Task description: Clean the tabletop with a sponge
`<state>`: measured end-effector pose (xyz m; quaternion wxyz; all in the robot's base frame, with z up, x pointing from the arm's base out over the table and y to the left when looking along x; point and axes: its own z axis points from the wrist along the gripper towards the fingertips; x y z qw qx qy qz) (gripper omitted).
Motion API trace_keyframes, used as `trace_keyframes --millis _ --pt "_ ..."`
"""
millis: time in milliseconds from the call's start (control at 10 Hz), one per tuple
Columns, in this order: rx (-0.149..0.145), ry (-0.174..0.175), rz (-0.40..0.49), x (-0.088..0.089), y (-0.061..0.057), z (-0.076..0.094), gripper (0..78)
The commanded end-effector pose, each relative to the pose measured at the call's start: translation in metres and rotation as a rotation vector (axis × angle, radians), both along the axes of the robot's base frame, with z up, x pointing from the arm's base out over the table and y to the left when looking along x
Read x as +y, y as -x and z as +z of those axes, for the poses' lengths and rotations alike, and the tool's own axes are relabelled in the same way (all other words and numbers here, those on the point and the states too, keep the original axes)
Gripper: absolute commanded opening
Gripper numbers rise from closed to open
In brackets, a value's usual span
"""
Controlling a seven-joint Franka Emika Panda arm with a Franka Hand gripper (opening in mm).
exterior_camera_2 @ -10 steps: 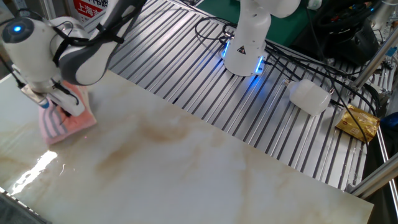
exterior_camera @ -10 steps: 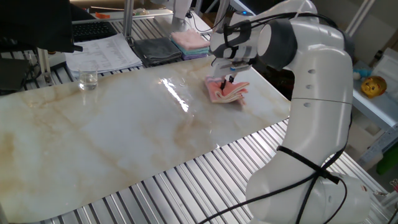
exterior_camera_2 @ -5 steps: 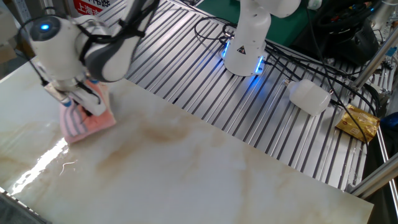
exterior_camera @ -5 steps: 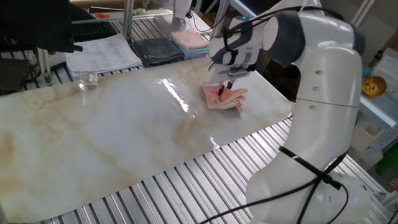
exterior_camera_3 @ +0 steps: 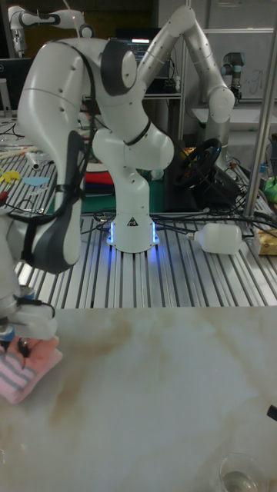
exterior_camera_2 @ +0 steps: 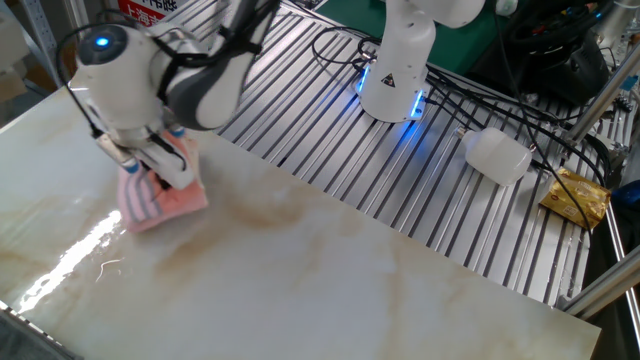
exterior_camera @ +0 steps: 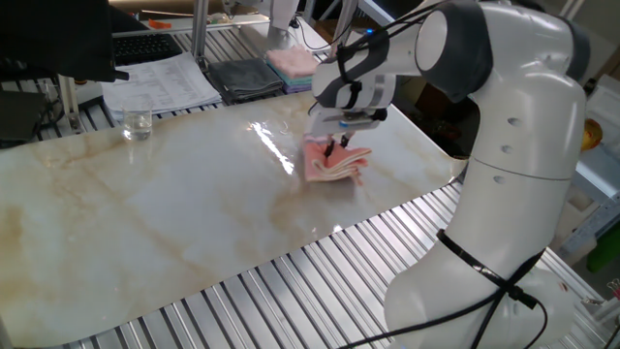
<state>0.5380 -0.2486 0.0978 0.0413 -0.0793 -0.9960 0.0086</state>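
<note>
The salmon-pink sponge point(exterior_camera: 338, 167) with grey-and-white stripes lies flat on the cream marble tabletop point(exterior_camera: 174, 213), near its right end. My gripper point(exterior_camera: 333, 145) points straight down onto it, fingers shut on the sponge and pressing it to the slab. In the other fixed view the sponge point(exterior_camera_2: 162, 200) sits under the gripper point(exterior_camera_2: 150, 172) at the left of the tabletop point(exterior_camera_2: 320, 280). The tall fixed view shows the sponge point(exterior_camera_3: 28, 370) at the slab's left edge with the gripper point(exterior_camera_3: 21, 346) on it. A faint tan smear point(exterior_camera: 291, 199) lies just beside the sponge.
A glass point(exterior_camera: 137, 123) stands at the slab's far edge, with papers point(exterior_camera: 160, 82), a dark grey folded cloth point(exterior_camera: 247, 76) and a pink cloth stack point(exterior_camera: 295, 62) behind it. A white bottle point(exterior_camera_2: 497, 155) and gold packet point(exterior_camera_2: 577, 195) lie on the ribbed metal slats.
The gripper has slid the sponge along the tabletop, away from the slab's end and toward its middle, closer to the tan smear.
</note>
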Motion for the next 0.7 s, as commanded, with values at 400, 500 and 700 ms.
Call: trace_keyframes --millis 400,500,700 --pt "-0.008 -0.007 -0.037 0.056 -0.021 -0.005 1.2" --pt "-0.008 -0.007 -0.037 0.056 -0.021 -0.005 1.2" --pt "0.013 0.014 0.003 0.027 -0.042 -0.006 1.2"
